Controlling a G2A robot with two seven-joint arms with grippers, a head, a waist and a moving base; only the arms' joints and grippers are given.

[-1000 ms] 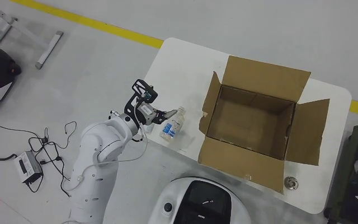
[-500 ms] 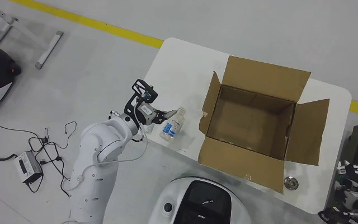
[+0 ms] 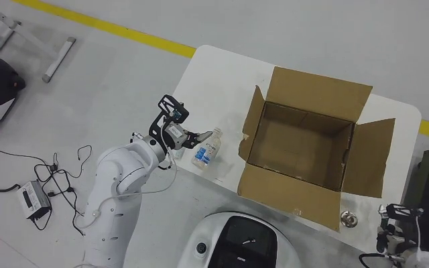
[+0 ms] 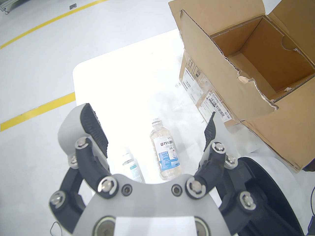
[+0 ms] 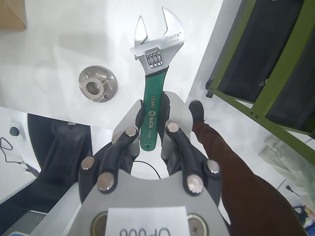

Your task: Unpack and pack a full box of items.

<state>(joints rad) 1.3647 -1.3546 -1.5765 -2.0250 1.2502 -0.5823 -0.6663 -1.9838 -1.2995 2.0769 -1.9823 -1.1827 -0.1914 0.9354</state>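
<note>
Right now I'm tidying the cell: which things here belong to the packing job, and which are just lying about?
Job: box, big bottle, small bottle, flange, wrench in the right hand.
Lying about: rack, floor cables, floor unit.

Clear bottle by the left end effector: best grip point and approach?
Mid-body of the clear bottle, at its label, from straight above, closing across its width. It lies on its side on the table, body widest, neck narrower. Mind the small bottle lying alongside; the left end effector is open.
</note>
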